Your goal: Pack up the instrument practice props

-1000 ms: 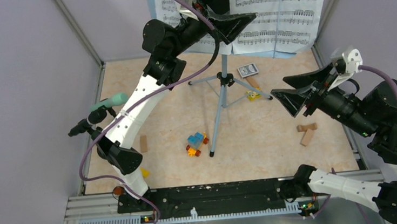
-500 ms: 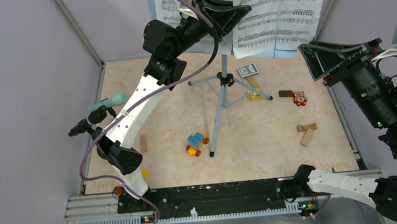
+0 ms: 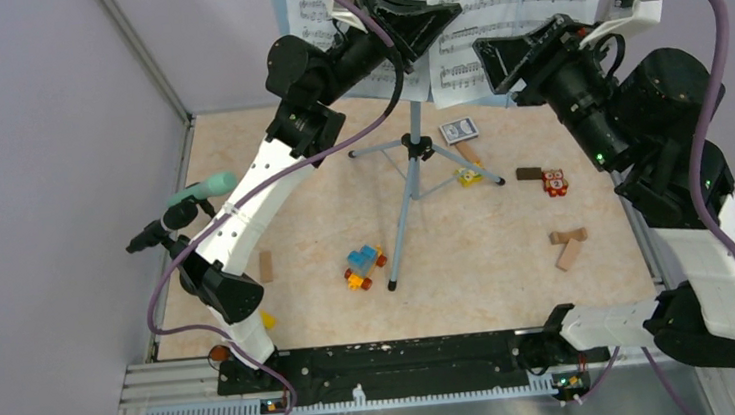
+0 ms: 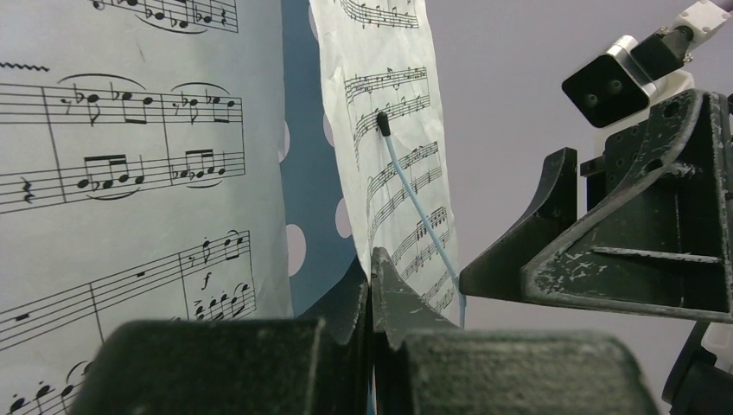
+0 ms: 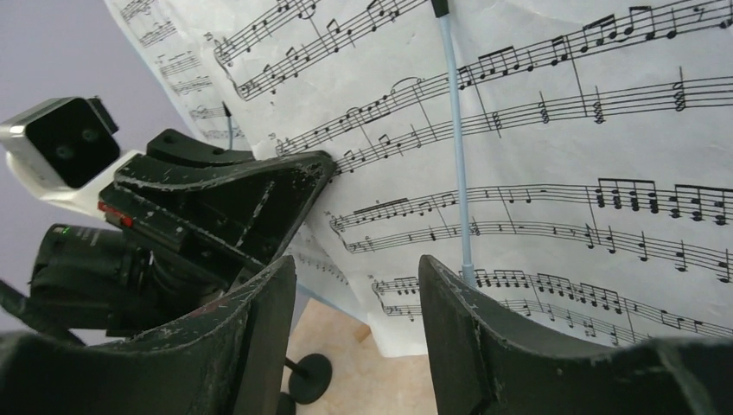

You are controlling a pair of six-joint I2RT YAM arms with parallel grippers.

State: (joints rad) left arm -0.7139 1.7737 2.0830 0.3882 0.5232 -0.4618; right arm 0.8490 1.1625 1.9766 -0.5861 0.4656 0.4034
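The pale-blue music desk (image 4: 315, 173) stands at the back on its silver tripod pole (image 3: 404, 214), carrying white sheet-music pages (image 3: 527, 13). My left gripper (image 3: 452, 17) is up at the desk, shut on the near edge of the right-hand page (image 4: 389, 112), which runs down into its tips (image 4: 372, 259). My right gripper (image 3: 497, 66) hangs open just in front of that page's lower part (image 5: 562, 173), its fingers either side of the bottom corner without touching. A mint-green microphone (image 3: 201, 190) sits in a black holder (image 3: 160, 231) at the left. A black round base (image 5: 309, 373) shows below the page.
Toy bricks (image 3: 364, 265) lie by the tripod's front leg. Tan wooden blocks (image 3: 568, 245) are at the right, one more (image 3: 266, 267) at the left. A small card box (image 3: 458, 129), a brown block (image 3: 528, 172) and a red brick (image 3: 554, 183) lie near the back. Walls enclose three sides.
My left gripper has closed on the page's edge. My right arm has swung up from the right side of the table to the lower part of the sheet music.
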